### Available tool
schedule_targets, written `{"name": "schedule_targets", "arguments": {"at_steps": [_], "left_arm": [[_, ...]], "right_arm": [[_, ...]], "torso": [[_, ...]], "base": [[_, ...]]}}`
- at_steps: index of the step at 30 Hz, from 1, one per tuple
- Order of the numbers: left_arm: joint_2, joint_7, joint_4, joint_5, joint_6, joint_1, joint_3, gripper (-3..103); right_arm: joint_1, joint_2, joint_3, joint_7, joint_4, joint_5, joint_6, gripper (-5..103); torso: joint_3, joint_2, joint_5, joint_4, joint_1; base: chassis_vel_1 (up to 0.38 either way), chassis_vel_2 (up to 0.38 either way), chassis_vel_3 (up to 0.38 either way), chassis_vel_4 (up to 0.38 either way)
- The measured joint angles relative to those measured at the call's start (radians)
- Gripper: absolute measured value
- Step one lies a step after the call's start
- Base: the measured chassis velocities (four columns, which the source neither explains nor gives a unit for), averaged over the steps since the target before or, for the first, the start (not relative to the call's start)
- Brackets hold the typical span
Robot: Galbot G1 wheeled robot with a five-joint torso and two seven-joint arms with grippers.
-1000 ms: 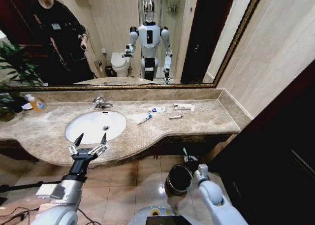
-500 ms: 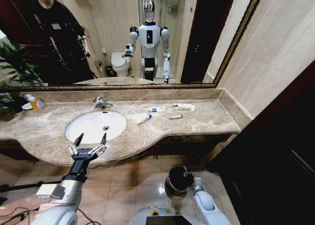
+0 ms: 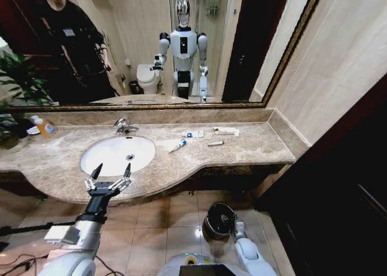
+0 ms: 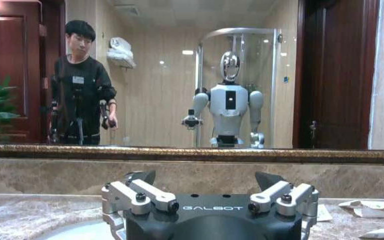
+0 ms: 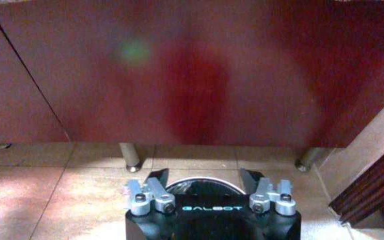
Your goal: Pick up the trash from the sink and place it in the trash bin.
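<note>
The white sink [image 3: 115, 155] is set in a beige marble counter. On the counter to its right lie a white tube with a blue cap [image 3: 177, 145], a white-blue packet [image 3: 193, 134], a thin white stick [image 3: 215, 143] and a flat white packet [image 3: 225, 130]. My left gripper [image 3: 113, 168] hovers open at the sink's front rim with nothing in it; the left wrist view shows it [image 4: 205, 177] facing the mirror. The trash bin [image 3: 217, 220] stands on the floor tiles below. My right gripper [image 5: 202, 176] hangs open just over the bin's rim [image 5: 202, 181], nothing between its fingers.
A chrome tap [image 3: 124, 126] stands behind the sink. An orange-yellow bottle [image 3: 45, 128] and a plant [image 3: 21, 83] are at the far left. A dark wood panel [image 5: 178, 75] on metal legs [image 5: 130, 157] faces the right gripper. A dark door [image 3: 351, 185] stands on the right.
The right arm has dropped lower beside the bin. A green stick seen at its gripper a second ago no longer shows. The left arm has not moved.
</note>
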Motion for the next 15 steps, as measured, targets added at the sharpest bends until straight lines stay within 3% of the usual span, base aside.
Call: {"name": "schedule_targets", "arguments": {"at_steps": [2, 7, 15], "left_arm": [[0.0, 0.0, 0.0, 0.0, 0.0, 0.0, 0.0, 100], [0.0, 0.0, 0.0, 0.0, 0.0, 0.0, 0.0, 100], [0.0, 0.0, 0.0, 0.0, 0.0, 0.0, 0.0, 100]], "right_arm": [[0.001, 0.003, -0.001, 0.0, 0.001, -0.002, -0.002, 84], [0.002, 0.007, -0.002, 0.0, 0.006, -0.004, -0.007, 97], [-0.002, 0.01, -0.003, 0.0, 0.012, -0.005, -0.009, 100]], "torso": [[0.0, 0.0, 0.0001, 0.0, 0.0], [0.0, 0.0, 0.0, 0.0, 0.0], [0.0, 0.0, 0.0, 0.0, 0.0]], "base": [[0.0, 0.0, 0.0, 0.0], [0.0, 0.0, 0.0, 0.0], [0.0, 0.0, 0.0, 0.0]]}}
